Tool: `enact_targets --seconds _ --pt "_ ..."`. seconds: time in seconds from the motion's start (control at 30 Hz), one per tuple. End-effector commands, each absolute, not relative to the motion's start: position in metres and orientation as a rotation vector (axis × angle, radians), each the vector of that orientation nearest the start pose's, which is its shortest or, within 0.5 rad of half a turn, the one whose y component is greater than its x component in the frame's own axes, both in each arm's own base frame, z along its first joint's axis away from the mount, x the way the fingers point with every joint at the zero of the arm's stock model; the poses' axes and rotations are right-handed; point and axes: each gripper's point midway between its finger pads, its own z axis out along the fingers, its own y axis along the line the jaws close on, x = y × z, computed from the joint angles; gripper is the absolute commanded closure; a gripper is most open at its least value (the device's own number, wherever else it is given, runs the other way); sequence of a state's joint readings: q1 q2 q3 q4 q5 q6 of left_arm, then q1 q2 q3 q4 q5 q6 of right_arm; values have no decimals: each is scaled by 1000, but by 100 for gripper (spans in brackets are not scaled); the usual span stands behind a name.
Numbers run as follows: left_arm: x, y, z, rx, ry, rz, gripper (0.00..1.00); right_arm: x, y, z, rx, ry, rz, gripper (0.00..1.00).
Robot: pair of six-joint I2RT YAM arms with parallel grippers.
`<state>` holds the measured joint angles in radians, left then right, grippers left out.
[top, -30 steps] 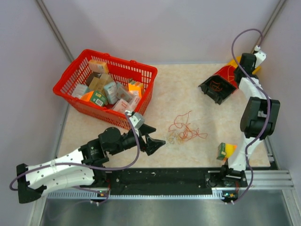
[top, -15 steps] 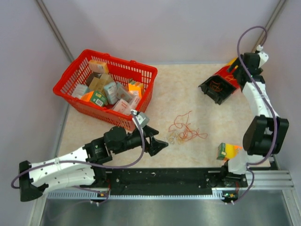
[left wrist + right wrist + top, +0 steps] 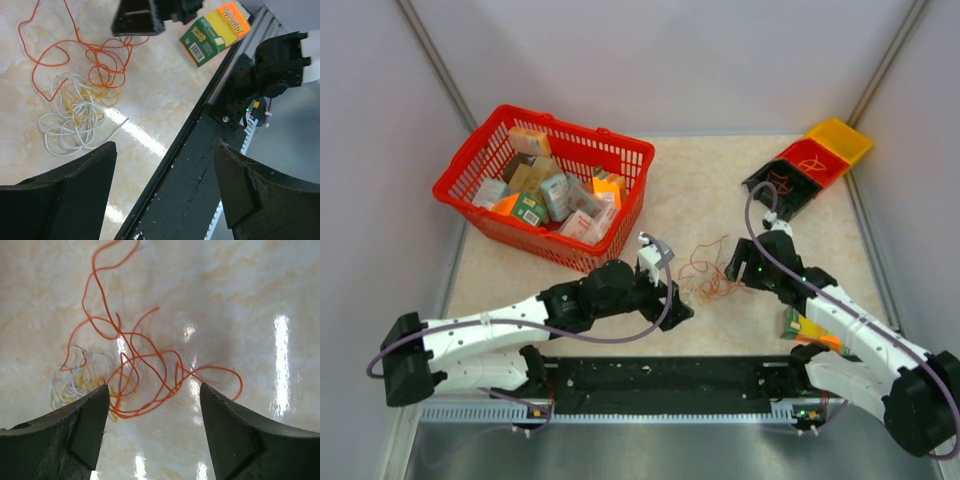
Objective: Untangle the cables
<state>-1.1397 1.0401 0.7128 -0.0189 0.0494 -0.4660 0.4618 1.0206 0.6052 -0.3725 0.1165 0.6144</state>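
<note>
Shows the cables lying loose on the table near the middle of its near edge, with the left pincer just beside them on one side and the right pincer over the other, both spread wide, gripping nothing

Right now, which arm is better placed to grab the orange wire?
Right. The right gripper hangs open directly over the orange wire, with loops lying between its jaws. The left gripper, also open, sits off to the side, nearer the white wire and the black rail.
</note>
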Motion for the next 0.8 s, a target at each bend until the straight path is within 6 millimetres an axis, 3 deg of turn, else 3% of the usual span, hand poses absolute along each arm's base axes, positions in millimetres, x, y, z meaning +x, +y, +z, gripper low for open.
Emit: enact_targets --seconds 0.0,0.13,0.23,0.37,0.57,0.7,0.77 --pt "135 -357 199 738 2002 -1056 19 237 117 100 321 2292 419 28" --pt "154 -377 171 780 2101 -922 21 233 112 97 353 2276 430 30" --pt "178 -384 152 763 2178 -741 21 241 110 95 364 2275 424 35" --pt "197 -391 110 817 2277 -564 21 253 119 83 394 2312 519 44" --pt "213 -386 58 854 2441 -457 23 252 135 66 371 2391 612 77" --pt "211 -380 40 849 2485 -478 36 248 131 79 348 2370 597 97" --pt "209 -374 30 839 2511 -488 53 249 122 103 349 2317 562 100"
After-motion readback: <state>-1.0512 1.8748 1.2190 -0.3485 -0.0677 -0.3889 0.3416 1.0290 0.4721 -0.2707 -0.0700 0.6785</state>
